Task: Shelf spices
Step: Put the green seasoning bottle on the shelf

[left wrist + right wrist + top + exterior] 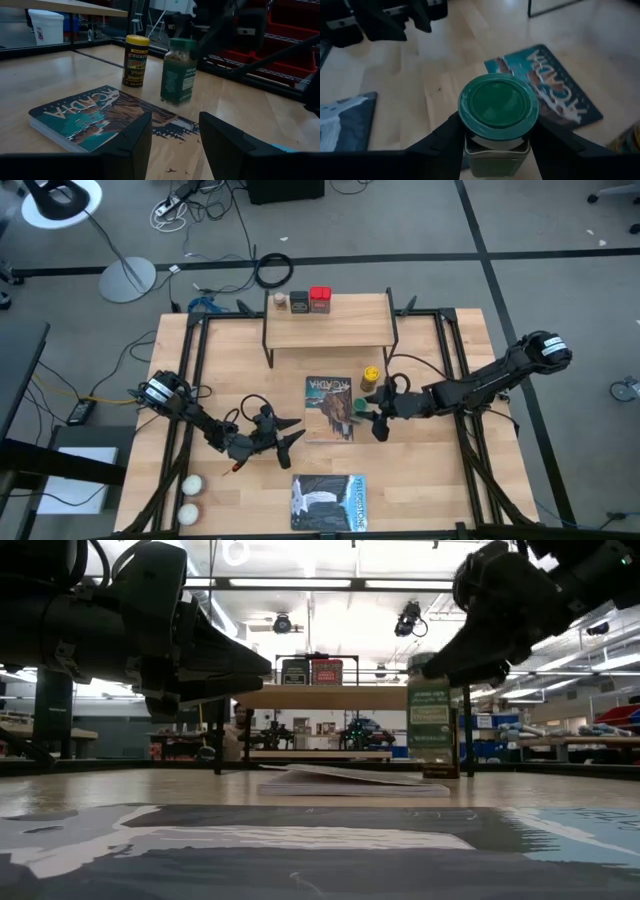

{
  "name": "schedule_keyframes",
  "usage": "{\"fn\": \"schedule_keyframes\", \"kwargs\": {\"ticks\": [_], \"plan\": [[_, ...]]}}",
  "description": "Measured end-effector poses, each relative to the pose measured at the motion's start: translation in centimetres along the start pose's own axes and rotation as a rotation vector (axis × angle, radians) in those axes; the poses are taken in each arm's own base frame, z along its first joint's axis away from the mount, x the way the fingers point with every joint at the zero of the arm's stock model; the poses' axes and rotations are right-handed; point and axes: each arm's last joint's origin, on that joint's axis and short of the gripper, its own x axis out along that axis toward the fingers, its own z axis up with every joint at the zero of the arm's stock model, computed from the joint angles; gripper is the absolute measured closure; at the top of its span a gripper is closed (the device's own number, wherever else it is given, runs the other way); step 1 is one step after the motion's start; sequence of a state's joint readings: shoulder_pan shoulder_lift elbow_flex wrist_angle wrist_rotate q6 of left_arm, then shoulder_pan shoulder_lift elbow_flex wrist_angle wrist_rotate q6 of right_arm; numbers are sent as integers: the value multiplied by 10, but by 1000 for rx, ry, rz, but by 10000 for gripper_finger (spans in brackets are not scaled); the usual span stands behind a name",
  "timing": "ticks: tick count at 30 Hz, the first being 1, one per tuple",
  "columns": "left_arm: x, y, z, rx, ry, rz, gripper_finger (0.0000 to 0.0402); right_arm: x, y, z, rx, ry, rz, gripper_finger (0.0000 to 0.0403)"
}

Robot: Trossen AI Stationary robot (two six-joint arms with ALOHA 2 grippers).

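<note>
The shelf (328, 330) stands at the table's far middle; on its back edge are a tiny pale jar (279, 301), a dark square tin (299, 301) and a red tin (320, 300). A yellow-lidded jar (371, 376) stands on the table in front of the shelf's right end. Just nearer is the green jar (496, 107), beside an Acadia book (330, 408), with my right gripper (495, 137) shut on it. My left gripper (175, 127) hovers open over the table left of the book, pointing level at both jars, its fingers on nothing. My right gripper pinches the green jar's body just under its green lid (470, 142), one finger on each side. The fingers come from the table's right, slanting down. The jar stands upright; whether its base (175, 100) is on the table or just off it, I cannot tell.
A second book (329, 502) lies at the near edge in the middle. Two white balls (189, 498) sit at the near left corner. Black frame rails (450, 380) run along the table's left and right sides. Bare wood lies between the books and in front of the shelf.
</note>
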State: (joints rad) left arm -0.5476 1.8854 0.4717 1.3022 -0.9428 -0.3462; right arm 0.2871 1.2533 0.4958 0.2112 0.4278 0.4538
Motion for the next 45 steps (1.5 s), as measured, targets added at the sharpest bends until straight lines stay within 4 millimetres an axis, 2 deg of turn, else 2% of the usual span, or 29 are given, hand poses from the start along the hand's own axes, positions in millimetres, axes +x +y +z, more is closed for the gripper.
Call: {"fn": "schedule_keyframes", "kwargs": {"ticks": [6,11,16,21,25,29,34,41,45], "plan": [[0,0,0,0,0,-1,235,-1,11,24,-93,-64,20,214],[0,0,0,0,0,-1,235,-2,13,56,-183,-121,-4,214],[0,0,0,-1,0,0,235,-5,7,100,-281,-141,-76,215],[0,0,0,-1,0,0,235,-12,-9,143,-382,-153,-160,214],[0,0,0,-1,0,-1,235,-17,-34,171,-419,-137,-199,216],[0,0,0,-1,0,-1,235,-19,-64,188,-435,-139,-195,215],[0,0,0,-1,0,-1,235,-23,-113,198,-422,-143,-150,215],[0,0,0,3,2,0,235,-40,-186,204,-317,-203,-87,213],[1,1,-1,9,7,8,235,-34,-215,199,-251,-194,-39,213]]}}
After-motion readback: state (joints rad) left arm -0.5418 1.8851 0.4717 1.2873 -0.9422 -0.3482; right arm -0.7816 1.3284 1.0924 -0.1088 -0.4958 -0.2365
